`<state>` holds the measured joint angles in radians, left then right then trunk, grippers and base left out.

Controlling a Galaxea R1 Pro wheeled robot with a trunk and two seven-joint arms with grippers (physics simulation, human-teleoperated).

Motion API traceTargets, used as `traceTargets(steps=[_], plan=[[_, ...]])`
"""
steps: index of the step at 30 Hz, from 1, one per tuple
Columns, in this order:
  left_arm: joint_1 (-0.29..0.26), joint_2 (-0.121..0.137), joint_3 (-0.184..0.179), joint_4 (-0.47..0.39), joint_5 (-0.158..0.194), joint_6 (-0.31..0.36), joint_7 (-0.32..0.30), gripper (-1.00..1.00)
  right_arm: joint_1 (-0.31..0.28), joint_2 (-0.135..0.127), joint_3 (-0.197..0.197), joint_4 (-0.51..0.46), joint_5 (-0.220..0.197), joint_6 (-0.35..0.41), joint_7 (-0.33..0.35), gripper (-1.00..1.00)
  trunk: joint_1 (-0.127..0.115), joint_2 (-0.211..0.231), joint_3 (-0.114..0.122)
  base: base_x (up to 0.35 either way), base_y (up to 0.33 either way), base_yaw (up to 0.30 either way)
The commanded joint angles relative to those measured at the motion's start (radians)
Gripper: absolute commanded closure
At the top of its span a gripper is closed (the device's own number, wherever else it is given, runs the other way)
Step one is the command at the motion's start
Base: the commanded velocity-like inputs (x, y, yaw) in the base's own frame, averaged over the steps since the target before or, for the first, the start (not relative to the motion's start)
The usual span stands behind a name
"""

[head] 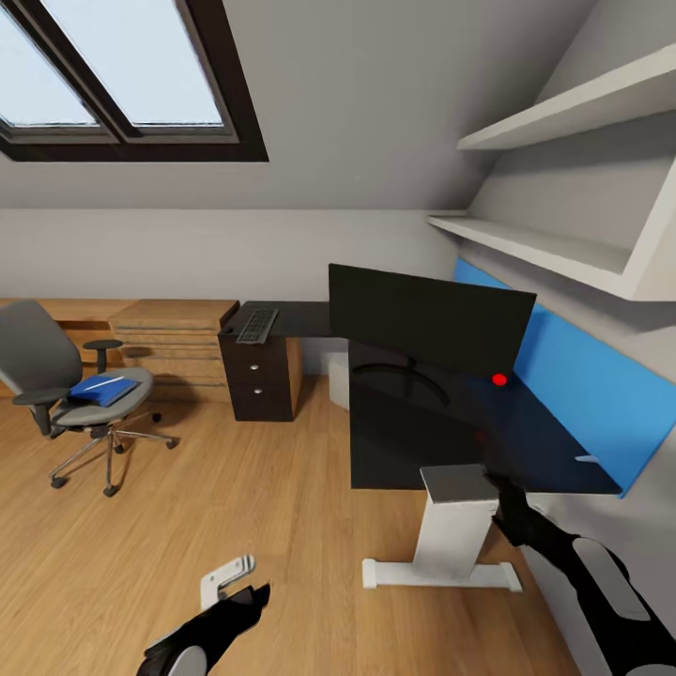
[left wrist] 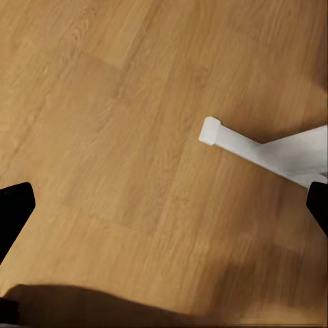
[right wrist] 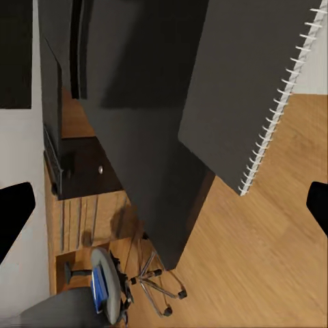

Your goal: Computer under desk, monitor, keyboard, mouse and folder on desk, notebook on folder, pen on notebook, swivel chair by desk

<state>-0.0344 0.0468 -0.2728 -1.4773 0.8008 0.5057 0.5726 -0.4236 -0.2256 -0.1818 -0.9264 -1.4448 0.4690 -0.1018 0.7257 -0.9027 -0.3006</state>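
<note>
Notebook on desk edge, outside right claw.

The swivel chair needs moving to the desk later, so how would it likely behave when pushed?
The swivel chair stands on a chrome castor base on smooth wood floor, so it should probably roll easily. Its seat may turn rather than travel straight. The blue folder lies loose on the seat and could slide off if the chair is shoved sharply.
</note>
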Motion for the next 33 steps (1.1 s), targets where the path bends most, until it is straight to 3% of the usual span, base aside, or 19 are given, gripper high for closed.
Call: traceTargets(steps=[1, 3, 10, 33], plan=[[-0.001, 0.005, -0.006, -0.002, 0.009, 0.010, 0.010, -1.00, 0.000, -0.001, -0.002, 0.000, -0.010, 0.005, 0.050, -1.00, 0.004, -0.008, -0.005, 0.000, 0.000, 0.000], [-0.001, 0.007, -0.007, -0.003, 0.009, 0.015, 0.010, -1.00, 0.001, 0.000, -0.002, 0.004, -0.009, 0.005, 0.097, -1.00, 0.012, -0.022, -0.011, 0.000, 0.000, 0.000], [-0.001, 0.008, -0.008, -0.003, 0.008, 0.017, 0.010, -1.00, 0.002, 0.000, -0.002, 0.005, -0.008, 0.005, 0.147, -1.00, 0.039, -0.071, -0.033, 0.000, 0.000, 0.000], [-0.001, 0.012, -0.006, -0.021, 0.008, 0.018, 0.010, -1.00, 0.002, -0.001, -0.002, 0.007, 0.000, 0.000, 0.149, -1.00, 0.127, -0.232, -0.105, 0.000, 0.000, 0.000]])
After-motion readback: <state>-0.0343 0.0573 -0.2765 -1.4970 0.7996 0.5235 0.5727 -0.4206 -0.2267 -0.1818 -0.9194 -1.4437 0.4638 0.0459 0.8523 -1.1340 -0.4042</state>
